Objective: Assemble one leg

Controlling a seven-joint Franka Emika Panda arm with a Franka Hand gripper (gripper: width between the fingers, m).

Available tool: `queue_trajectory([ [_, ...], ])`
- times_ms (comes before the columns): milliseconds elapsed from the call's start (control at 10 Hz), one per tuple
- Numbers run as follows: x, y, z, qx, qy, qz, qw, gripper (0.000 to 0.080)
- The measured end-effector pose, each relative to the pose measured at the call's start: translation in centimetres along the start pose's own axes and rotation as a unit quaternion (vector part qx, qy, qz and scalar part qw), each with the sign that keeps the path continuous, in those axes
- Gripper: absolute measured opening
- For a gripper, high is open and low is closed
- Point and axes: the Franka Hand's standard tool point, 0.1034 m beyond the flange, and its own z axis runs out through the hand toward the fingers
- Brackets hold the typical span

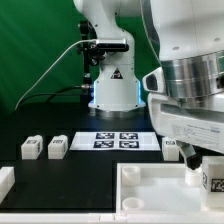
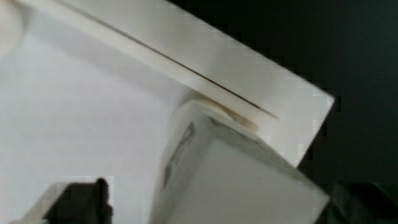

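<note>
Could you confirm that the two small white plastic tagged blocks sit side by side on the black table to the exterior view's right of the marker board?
No: the two small white plastic tagged blocks sit side by side on the black table to the exterior view's left of the white marker board, not its right, as the exterior view shows.

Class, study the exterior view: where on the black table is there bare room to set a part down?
Bare table lies between the marker board and the tray. Another strip runs between the paired legs and the robot base. Crowded: the exterior view's right, where the claw hangs over the tray beside a third leg.
</note>
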Motion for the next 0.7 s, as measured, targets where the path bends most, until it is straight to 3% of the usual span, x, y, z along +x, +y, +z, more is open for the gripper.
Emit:
queue_trajectory([
  [200, 0.12, 0.12, 0.0, -0.001, 0.001, -0.085, 0.996, 0.0648],
  [300, 0.17, 0.32, 0.01, -0.013, 0.002, -0.177, 0.984, 0.0648],
  [400, 0.09, 0.26, -0.1, -0.041, 0.004, -0.284, 0.958, 0.0649],
  [500, 0.19, -0.18, -0.33, -0.048, 0.01, -0.332, 0.942, 0.0649],
  [600, 0.24, -0.06, -0.22, -0.045, 0.009, -0.311, 0.949, 0.0649],
  [700, 0.26, -0.02, -0.18, -0.045, 0.009, -0.311, 0.949, 0.0501],
])
